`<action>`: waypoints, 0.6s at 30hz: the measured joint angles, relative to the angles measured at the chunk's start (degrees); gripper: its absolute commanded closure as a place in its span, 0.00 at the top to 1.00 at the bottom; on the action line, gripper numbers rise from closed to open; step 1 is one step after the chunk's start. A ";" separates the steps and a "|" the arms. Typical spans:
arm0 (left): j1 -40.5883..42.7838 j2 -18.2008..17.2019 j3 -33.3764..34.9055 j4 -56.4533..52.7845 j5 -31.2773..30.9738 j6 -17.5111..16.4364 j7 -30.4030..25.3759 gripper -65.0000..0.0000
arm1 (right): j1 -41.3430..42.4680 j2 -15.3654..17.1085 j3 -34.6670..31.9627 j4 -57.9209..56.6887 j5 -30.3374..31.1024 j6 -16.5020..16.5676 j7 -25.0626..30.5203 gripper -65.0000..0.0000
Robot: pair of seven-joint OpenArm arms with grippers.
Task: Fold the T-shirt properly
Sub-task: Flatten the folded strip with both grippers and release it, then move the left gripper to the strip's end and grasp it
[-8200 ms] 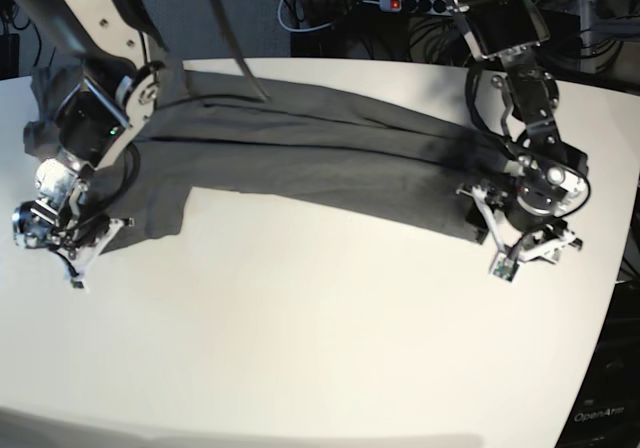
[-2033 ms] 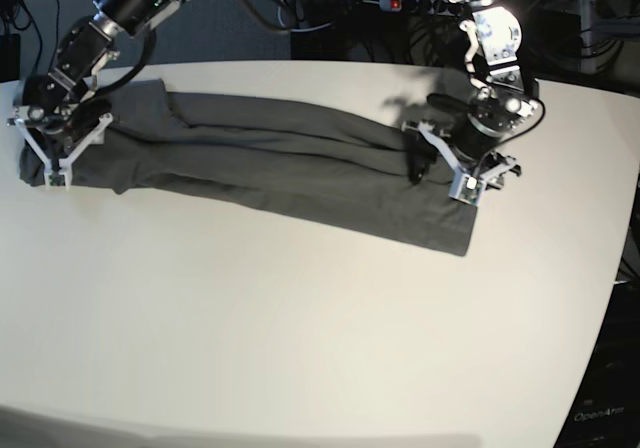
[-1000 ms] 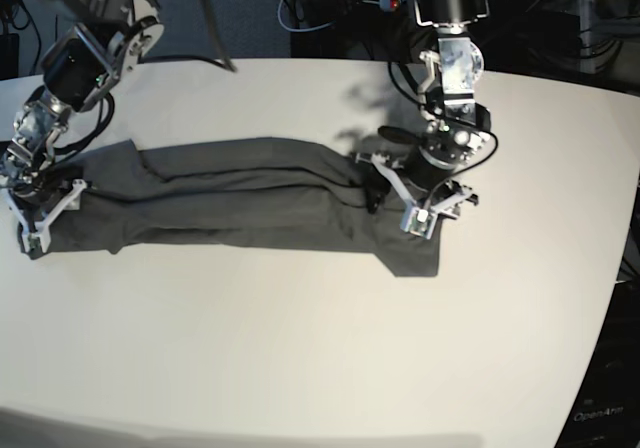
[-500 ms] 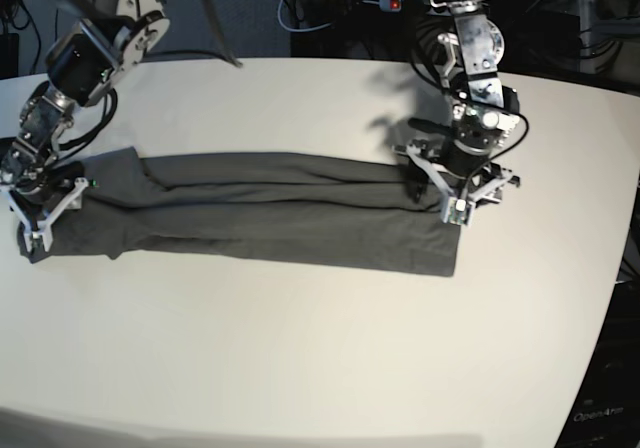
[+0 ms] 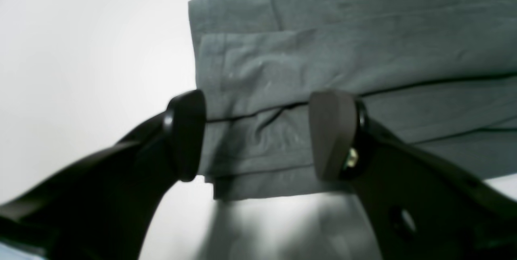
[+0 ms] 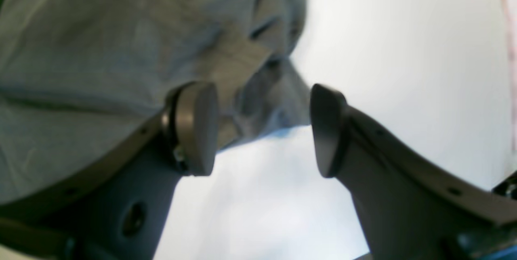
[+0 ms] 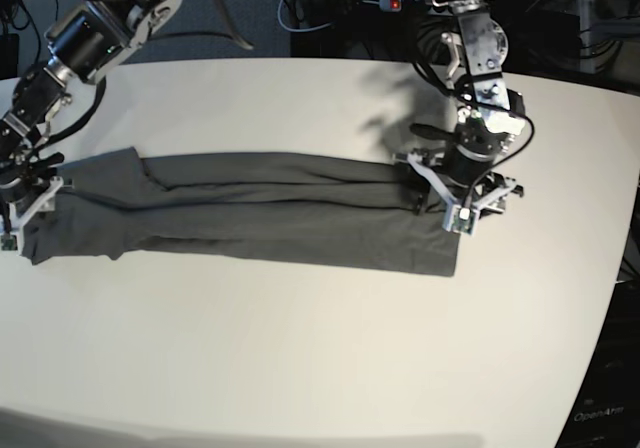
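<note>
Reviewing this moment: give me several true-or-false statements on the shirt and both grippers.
1. The T-shirt lies as a long narrow strip on the table. True.
2. The left gripper has its jaws shut tight. False: they stand apart over the shirt's end.
3. The right gripper has open jaws. True.
4. The shirt hangs in the air between the arms. False: it lies flat.
5. Both grippers are at the same end. False: opposite ends.
</note>
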 measured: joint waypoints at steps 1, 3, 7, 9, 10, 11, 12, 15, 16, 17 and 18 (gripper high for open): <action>0.09 0.00 0.00 1.29 -0.11 0.02 -0.15 0.61 | -0.07 0.00 -0.07 0.98 0.04 -0.02 0.37 0.54; 0.63 -0.04 -0.22 3.93 -1.46 0.33 -2.08 0.61 | -0.35 -0.76 -0.04 2.64 0.07 -0.09 4.04 0.48; 3.69 0.17 -2.56 6.08 -6.12 -0.48 -10.80 0.61 | -4.52 -4.70 -0.09 3.78 0.07 0.11 16.06 0.46; 3.96 0.35 -5.38 5.22 -6.05 0.39 -11.19 0.61 | -5.53 -6.64 0.04 3.63 -0.20 0.24 15.76 0.50; 3.78 0.09 -6.64 4.35 -5.92 0.63 -11.32 0.61 | -5.64 -7.15 0.04 3.32 -0.15 0.39 15.72 0.53; 3.63 -0.13 -7.76 3.48 -5.79 0.83 -11.56 0.61 | -5.55 -7.30 0.04 3.19 -0.17 0.39 15.69 0.54; 3.63 -0.22 -8.96 2.93 -5.66 0.55 -11.85 0.61 | -5.29 -7.43 0.04 3.04 -0.13 0.24 16.11 0.55; 3.82 -0.33 -11.96 2.23 -5.64 -0.04 -11.80 0.61 | -4.83 -8.07 0.04 2.73 -0.11 0.07 16.48 0.58; 3.85 -0.94 -12.50 2.23 -5.90 -0.48 -11.80 0.61 | -4.83 -8.22 -0.04 2.29 -0.15 0.24 16.41 0.58; 3.80 -1.97 -12.76 2.23 -6.08 -0.44 -11.82 0.61 | -4.50 -8.37 0.07 2.08 -0.17 0.17 15.80 0.59; 3.80 -2.78 -13.03 2.23 -6.05 -0.22 -12.02 0.61 | -4.04 -8.31 0.15 1.49 -0.17 0.15 15.76 0.59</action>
